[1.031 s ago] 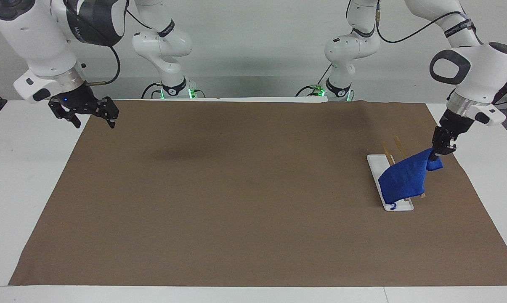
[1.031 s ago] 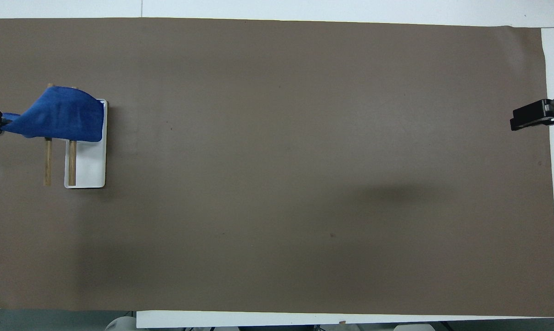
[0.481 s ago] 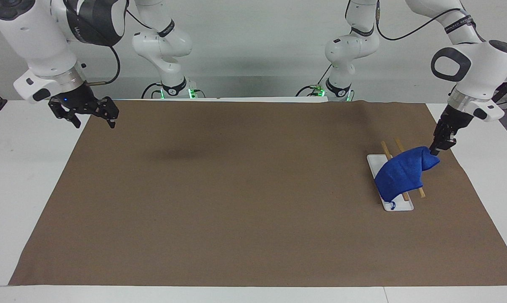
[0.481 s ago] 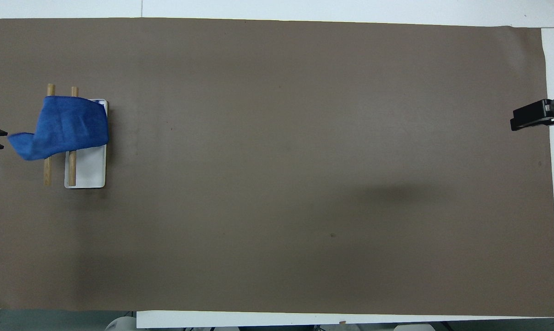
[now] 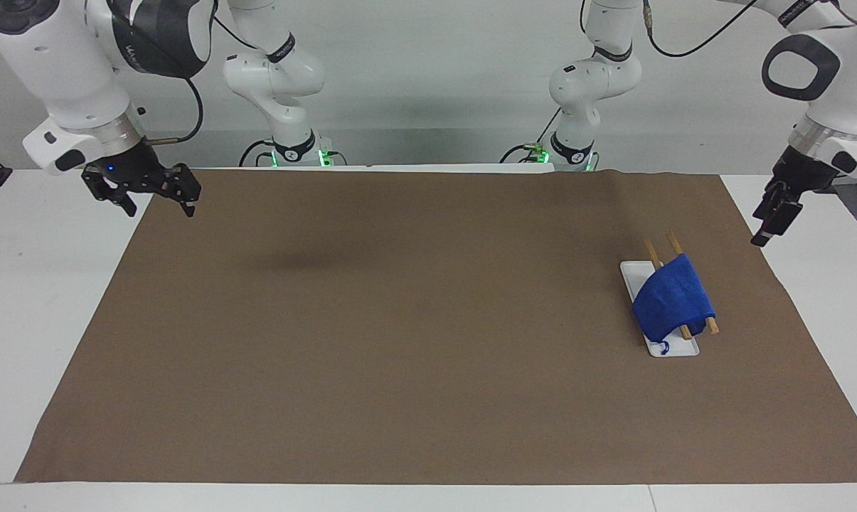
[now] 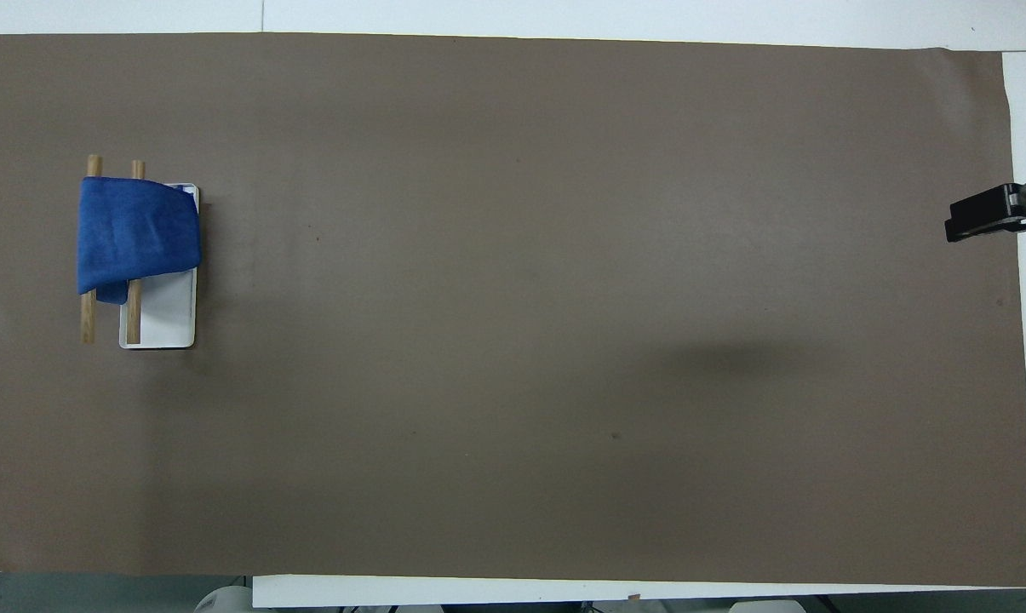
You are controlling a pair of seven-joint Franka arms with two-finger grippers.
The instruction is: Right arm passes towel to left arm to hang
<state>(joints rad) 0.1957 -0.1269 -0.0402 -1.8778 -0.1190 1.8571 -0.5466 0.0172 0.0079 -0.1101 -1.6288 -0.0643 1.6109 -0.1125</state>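
Both my grippers are holding nothing, left gripper (image 5: 769, 224) at frame right, right gripper (image 5: 144, 188) upper left gaping, while the soft, light towel (image 5: 673, 299) is draping over the rack (image 5: 711, 327), grabbable by an edge.

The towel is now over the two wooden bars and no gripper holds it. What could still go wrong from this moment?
1. The towel hangs unevenly over the wooden bars, with more cloth toward the white base; it may slide off.
2. It just lies across the middle of the bars, so a small nudge might drop it.
3. The left gripper is up in the air past the mat's edge, apart from the towel; a careless return could hit the rack.
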